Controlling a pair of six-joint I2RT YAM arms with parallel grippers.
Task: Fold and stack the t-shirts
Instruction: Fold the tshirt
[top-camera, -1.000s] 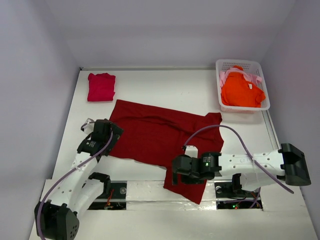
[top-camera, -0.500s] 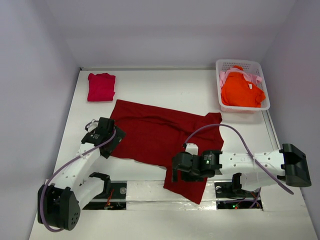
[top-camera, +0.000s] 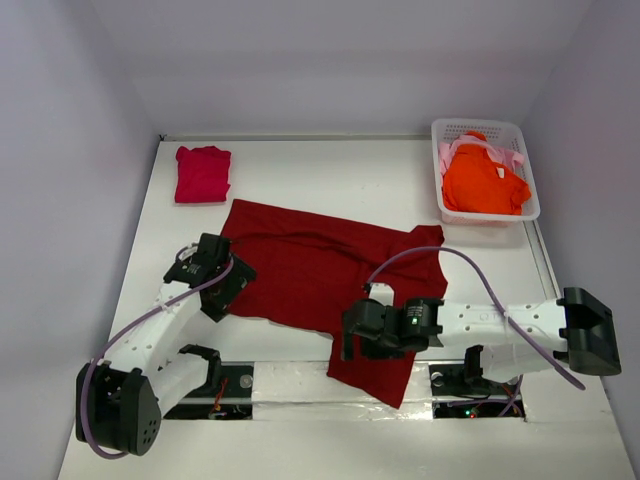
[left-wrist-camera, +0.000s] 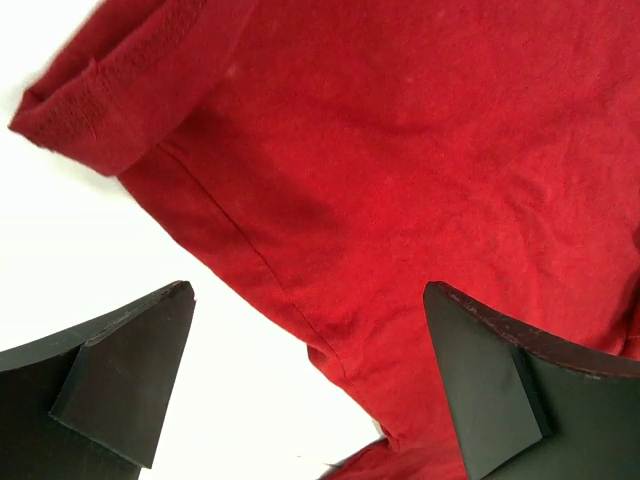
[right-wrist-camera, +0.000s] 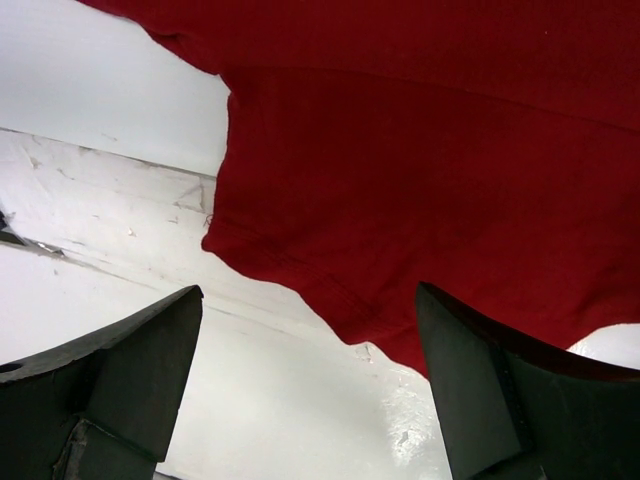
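Stands wide open at the left gripper (left-wrist-camera: 305, 375), with black wedge-shaped fingers (left-wrist-camera: 120, 370) apart just above the near-left edge of the large dark red cloth t-shirt (top-camera: 320, 265) and pinching nothing; seems poised there to take that edge for a fold. Stands likewise spread at the right gripper (right-wrist-camera: 310, 385), over the flap of the same shirt that droops past the near lip of the white table (top-camera: 330, 175), also holding no cloth. Looks soft, matte and finely knit, with a stitched seam running slantwise and a doubled hem at the bottom end. Lies flat but askew in mid-table, faintly creased and not yet folded. Shows scuffed, chipped white paint along the table lip under the right fingers. Rests at the far left corner as a small neat rectangle: the crimson-pink t-shirt (top-camera: 203, 173), already folded and probably the foot of the stack. Holds, at the far right in the white plastic lattice basket (top-camera: 478, 124), the bright orange t-shirt (top-camera: 485, 182) bunched in a heap, with the pale pink t-shirt (top-camera: 445, 155) peeking out beside it, both apparently awaiting their turn.
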